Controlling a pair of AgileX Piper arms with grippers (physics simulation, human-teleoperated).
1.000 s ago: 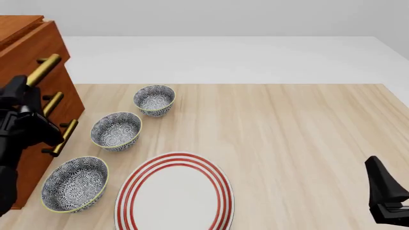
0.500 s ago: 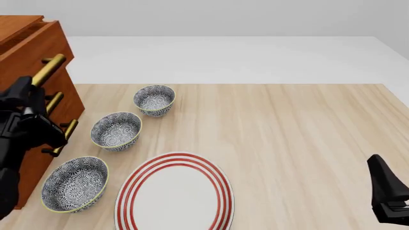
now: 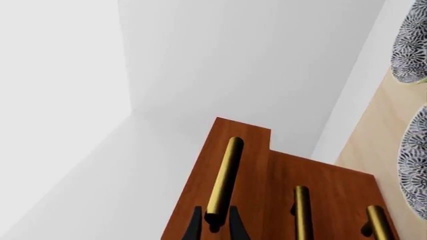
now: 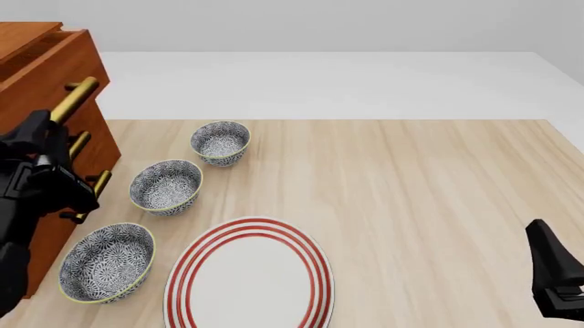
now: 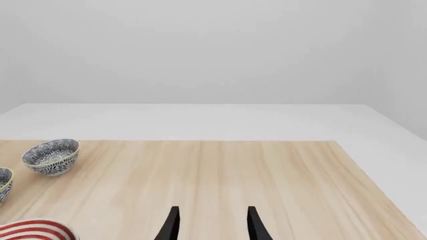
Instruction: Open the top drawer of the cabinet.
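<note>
Gripping top drawer (image 4: 55,61) handle: left end effector (image 3: 213,222).

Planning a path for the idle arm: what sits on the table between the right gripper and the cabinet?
In the front view, the red-striped plate and three patterned bowls lie between the right gripper and the cabinet.
</note>
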